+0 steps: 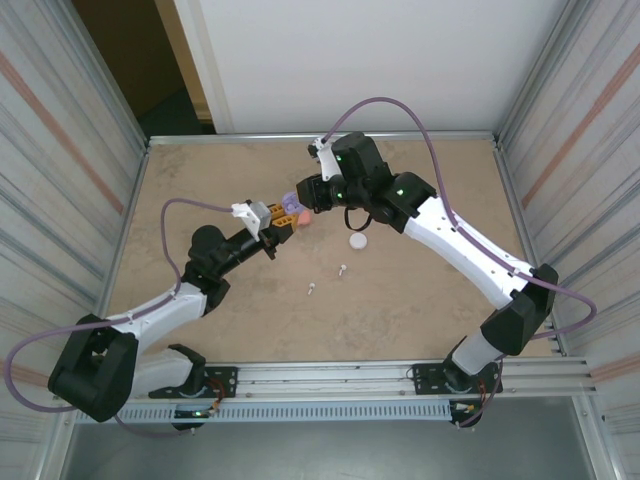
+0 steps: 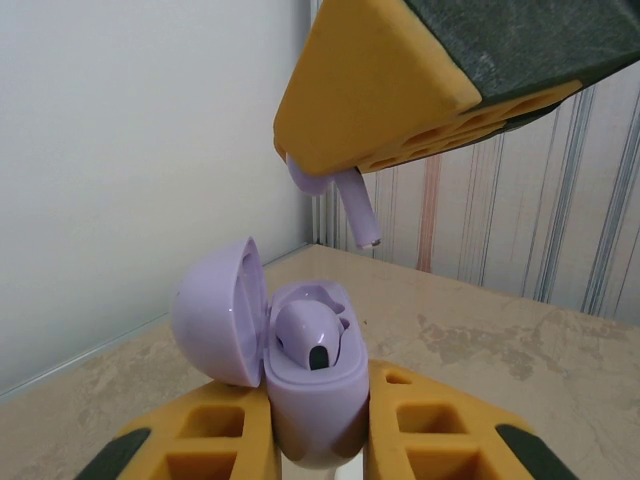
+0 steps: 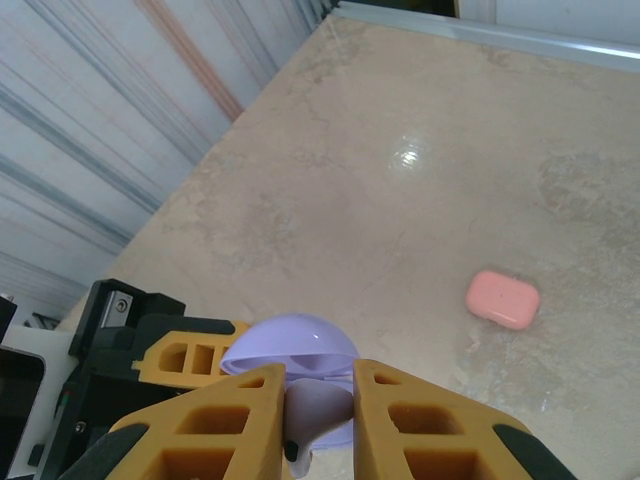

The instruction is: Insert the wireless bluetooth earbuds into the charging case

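My left gripper [image 2: 316, 445] is shut on the base of a purple charging case [image 2: 318, 395] and holds it upright above the table. Its lid [image 2: 215, 312] is swung open to the left. One purple earbud [image 2: 308, 338] sits in a socket of the case. Just above the case, my right gripper [image 3: 318, 420] is shut on a second purple earbud [image 2: 356, 208], whose stem points down at the open case without touching it. From above, the two grippers meet at the purple case [image 1: 290, 207].
A closed coral case [image 3: 502, 298] lies on the table just beyond the grippers. A white case [image 1: 357, 241] lies to the right of them. Two white earbuds [image 1: 342, 268] [image 1: 312, 290] lie loose on the table nearer the arm bases.
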{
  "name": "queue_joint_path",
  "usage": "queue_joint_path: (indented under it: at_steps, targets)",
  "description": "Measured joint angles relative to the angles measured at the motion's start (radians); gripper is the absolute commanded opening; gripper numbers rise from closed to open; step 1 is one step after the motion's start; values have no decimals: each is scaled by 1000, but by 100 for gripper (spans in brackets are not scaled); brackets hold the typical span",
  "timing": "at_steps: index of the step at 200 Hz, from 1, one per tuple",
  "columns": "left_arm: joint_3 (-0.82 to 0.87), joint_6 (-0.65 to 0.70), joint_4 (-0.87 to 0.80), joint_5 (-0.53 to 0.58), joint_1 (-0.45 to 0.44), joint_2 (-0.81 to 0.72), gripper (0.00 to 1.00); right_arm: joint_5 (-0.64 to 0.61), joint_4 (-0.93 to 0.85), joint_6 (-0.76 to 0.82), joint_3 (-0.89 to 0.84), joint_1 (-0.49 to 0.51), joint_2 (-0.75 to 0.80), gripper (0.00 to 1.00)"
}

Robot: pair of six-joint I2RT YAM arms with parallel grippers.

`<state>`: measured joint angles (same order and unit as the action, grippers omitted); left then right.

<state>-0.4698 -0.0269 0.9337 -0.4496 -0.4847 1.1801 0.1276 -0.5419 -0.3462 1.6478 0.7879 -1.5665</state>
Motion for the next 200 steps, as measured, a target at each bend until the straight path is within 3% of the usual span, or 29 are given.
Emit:
queue_joint_path:
  at_steps: [200]
  targets:
    - [0, -16, 8, 0, 0, 0, 0, -23, 19, 15, 4, 25, -36, 21]
